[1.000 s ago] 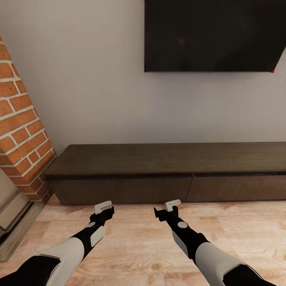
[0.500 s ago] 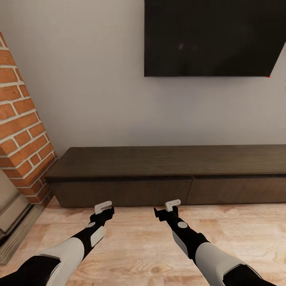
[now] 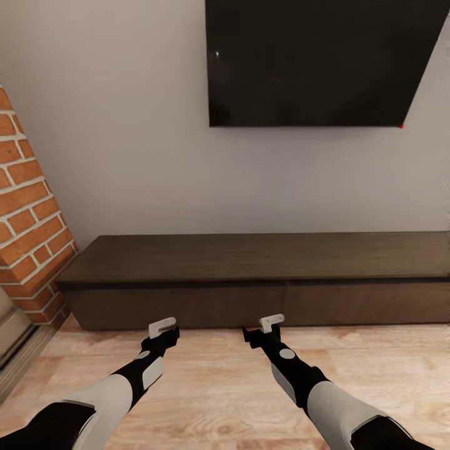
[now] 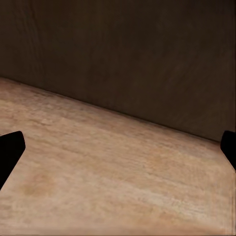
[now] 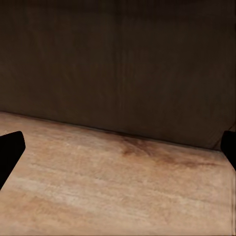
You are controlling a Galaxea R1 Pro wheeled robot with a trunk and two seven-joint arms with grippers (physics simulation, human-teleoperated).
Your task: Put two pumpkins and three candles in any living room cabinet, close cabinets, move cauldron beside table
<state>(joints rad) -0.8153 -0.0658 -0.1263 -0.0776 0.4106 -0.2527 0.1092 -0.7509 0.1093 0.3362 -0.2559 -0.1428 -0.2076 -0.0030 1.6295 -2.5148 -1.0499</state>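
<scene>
A: Going from the left, what's there?

B: A brick fireplace [image 3: 28, 212] at nine o'clock, then the long dark cabinet [image 3: 250, 278] against the wall at twelve, with the black TV [image 3: 312, 62] hung above it. Both drawer fronts look flush, so I judge the cabinet shut.

A: And the arms?

B: The left pincer [image 3: 164, 326] hangs over the wood floor [image 3: 219, 387] just short of the left drawer front. In the left wrist view its two dark fingertips [image 4: 10, 150] sit at the far edges, wide apart with nothing between them, so it is released and empty. The right pincer [image 3: 270, 325] is the same: spread, empty, facing the cabinet front near the seam between the drawers.

A: So the step in hand?

B: Probably opening a drawer. I'd come in square to one front, get a fingertip onto the top edge under the overhanging top, and pull straight back, not at an angle, so the drawer doesn't bind.

A: What can't you make out?

B: I see no handle; the dark fronts blur in both wrist views. The cabinet's right end is cut off at three o'clock, and the fireplace's lower part runs off at eight. The cabinet's inside is hidden
</scene>
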